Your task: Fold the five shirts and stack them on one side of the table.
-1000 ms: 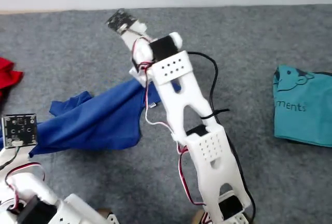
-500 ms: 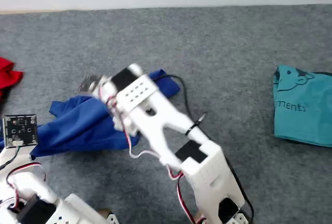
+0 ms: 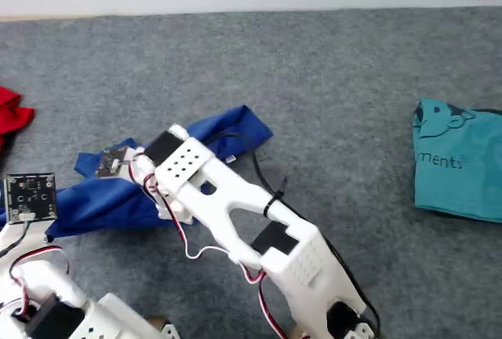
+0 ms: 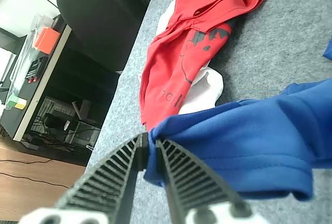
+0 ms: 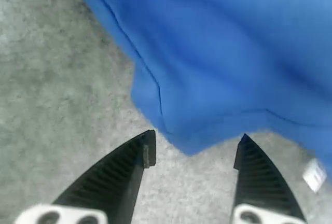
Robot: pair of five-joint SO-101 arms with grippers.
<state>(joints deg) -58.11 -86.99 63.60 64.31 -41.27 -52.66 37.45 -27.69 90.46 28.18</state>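
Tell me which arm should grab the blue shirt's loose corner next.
Right. The right gripper hangs open over a corner of the blue shirt. The left gripper is shut on another edge of it, near the red shirt.

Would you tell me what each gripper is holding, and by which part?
The left gripper pinches the blue shirt at a bunched edge; the right gripper is open, holding nothing.

The high view looks down over the grey felt-topped bench point(image 3: 353, 72). The left wrist view peers past the left gripper point(image 4: 149, 143) toward the bench's edge. The right wrist view faces down, close, past the right gripper point(image 5: 197, 137). All three share the crumpled blue cloth shirt point(image 3: 102, 202) point(image 4: 249, 151) point(image 5: 218, 42).
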